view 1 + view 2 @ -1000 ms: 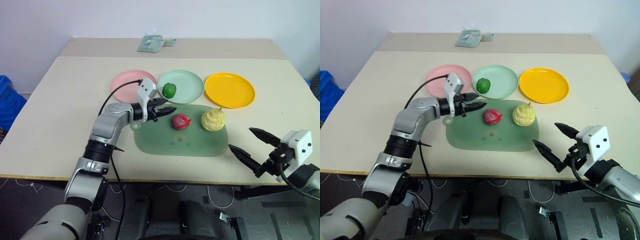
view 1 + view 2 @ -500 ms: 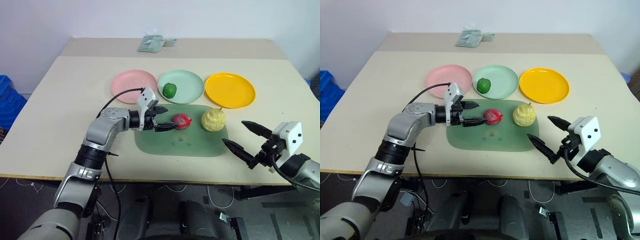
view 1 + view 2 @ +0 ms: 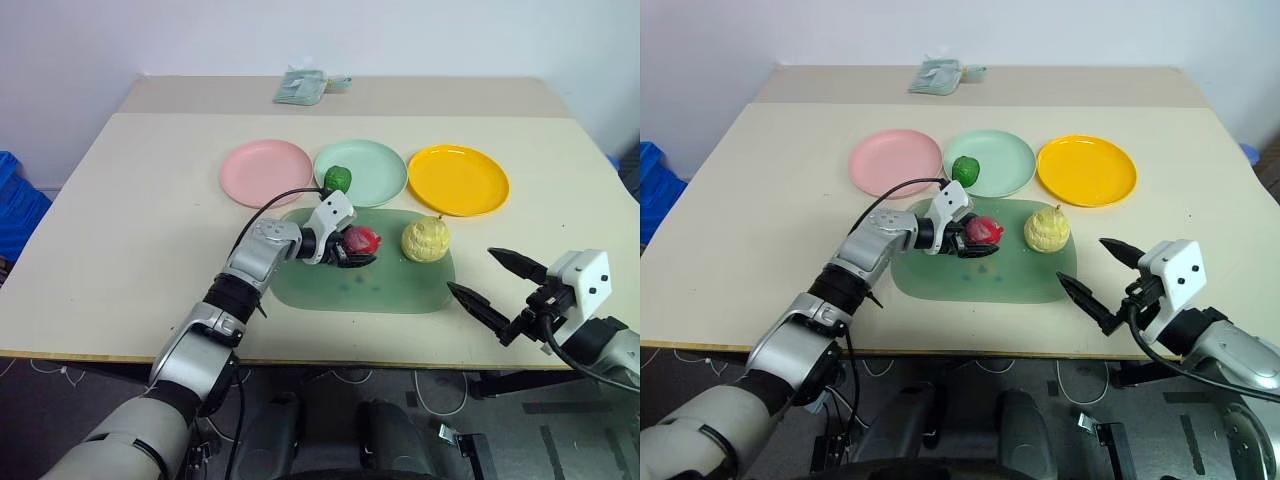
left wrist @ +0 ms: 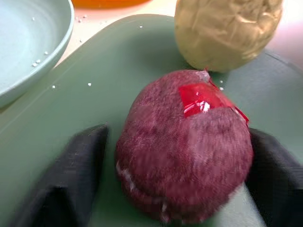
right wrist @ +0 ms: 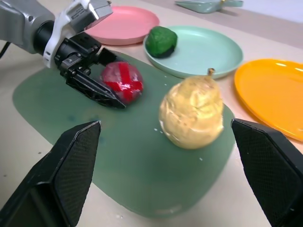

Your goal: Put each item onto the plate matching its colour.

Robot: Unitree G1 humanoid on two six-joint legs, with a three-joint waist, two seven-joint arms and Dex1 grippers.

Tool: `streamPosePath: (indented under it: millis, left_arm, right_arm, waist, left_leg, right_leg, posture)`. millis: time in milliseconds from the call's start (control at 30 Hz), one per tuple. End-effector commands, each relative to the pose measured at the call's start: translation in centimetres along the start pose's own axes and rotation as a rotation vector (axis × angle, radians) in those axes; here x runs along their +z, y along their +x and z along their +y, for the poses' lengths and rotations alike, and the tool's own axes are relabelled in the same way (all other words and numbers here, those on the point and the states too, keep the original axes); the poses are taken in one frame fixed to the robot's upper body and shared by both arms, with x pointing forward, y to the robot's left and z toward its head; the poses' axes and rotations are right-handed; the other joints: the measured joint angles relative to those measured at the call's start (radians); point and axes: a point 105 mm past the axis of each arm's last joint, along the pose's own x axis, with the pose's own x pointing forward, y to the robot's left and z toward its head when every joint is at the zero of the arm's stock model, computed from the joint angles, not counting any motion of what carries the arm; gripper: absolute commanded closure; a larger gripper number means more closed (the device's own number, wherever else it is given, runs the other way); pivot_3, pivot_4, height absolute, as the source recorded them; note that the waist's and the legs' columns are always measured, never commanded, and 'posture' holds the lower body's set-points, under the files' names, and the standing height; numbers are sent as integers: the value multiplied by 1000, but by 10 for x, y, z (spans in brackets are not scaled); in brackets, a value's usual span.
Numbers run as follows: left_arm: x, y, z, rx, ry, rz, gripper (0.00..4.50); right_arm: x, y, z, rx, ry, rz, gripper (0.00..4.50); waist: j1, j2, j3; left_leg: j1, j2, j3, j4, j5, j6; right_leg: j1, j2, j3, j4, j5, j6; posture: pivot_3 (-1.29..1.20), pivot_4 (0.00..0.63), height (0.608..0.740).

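a: grip first. the left end effector (image 3: 352, 247) has its two black fingers (image 4: 71, 179) on either side of the small fuzzy red-magenta toy fruit (image 3: 362, 240), which sits on the flat translucent green mat (image 3: 365, 280) on the table (image 3: 130, 210). the fingers look close against its flanks, but i cannot tell whether they are truly clamped.

b: so squeeze until it is firm before lifting?

a: i'd say so. the fruit is round and soft-looking, so a hold across its widest part should keep it from rolling out. then lift straight up, to clear the mat edge.

b: where does it go?

a: onto the pale pink round plastic plate (image 3: 266, 172), which lies bare at the far left of the row. the path passes near the bumpy dark green toy vegetable (image 3: 338, 178) resting at the near rim of the mint green round plate (image 3: 375, 165), so carry high enough not to knock it.

b: and the rest?

a: the larger pale yellow pear-shaped toy fruit (image 3: 426, 240) stands on the mat just beside the red one, apart from it; the bright yellow-orange round plate (image 3: 458, 180) behind it is bare. the right end effector (image 3: 488, 283) hangs with its fingers spread wide and nothing in them, near the table's front edge, well apart from the fruit.
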Motion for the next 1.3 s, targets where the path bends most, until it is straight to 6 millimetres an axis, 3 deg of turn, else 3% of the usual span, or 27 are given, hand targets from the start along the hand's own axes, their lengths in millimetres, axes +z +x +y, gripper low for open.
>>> streamPosePath:
  millis: [33,267,400,567,800,1300]
  left_arm:
    - [18,-3,7,39,52,-56,2149]
    - [44,-30,30,176,-80,-233,2149]
    - [58,-80,76,471,-192,-380,2149]
    - [50,-120,123,814,-278,-421,2149]
    - [32,-117,147,1004,-339,-380,2149]
    - [11,-112,150,1054,-337,-335,2149]
  right_arm:
    - [11,-4,2,-6,-34,-38,0]
    - [8,-2,3,-3,-35,-31,0]
    - [6,-1,3,3,-37,-30,0]
    - [5,5,0,25,-41,-37,0]
    - [7,18,-6,57,-54,-60,0]
    - [46,46,7,167,-78,-225,0]
  waist:
    - [0,0,0]
    - [0,0,0]
    - [-2,0,0]
    - [2,-1,0]
    - [3,-2,0]
    - [1,-2,0]
  left_leg:
    - [0,0,0,0,0,0]
    - [0,0,0,0,0,0]
    - [0,0,0,0,0,0]
    - [0,0,0,0,0,0]
    - [0,-2,0,2,0,0]
    - [0,-1,1,1,0,0]
  right_leg:
    - [0,0,0,0,0,0]
    - [0,0,0,0,0,0]
    - [0,0,0,0,0,0]
    - [0,0,0,1,0,1]
    - [1,0,0,0,2,3]
    - [0,0,0,0,2,3]
  posture:
    - [0,150,740]
    - [0,150,740]
    - [0,150,740]
    - [0,150,740]
    - [0,150,740]
    - [0,150,740]
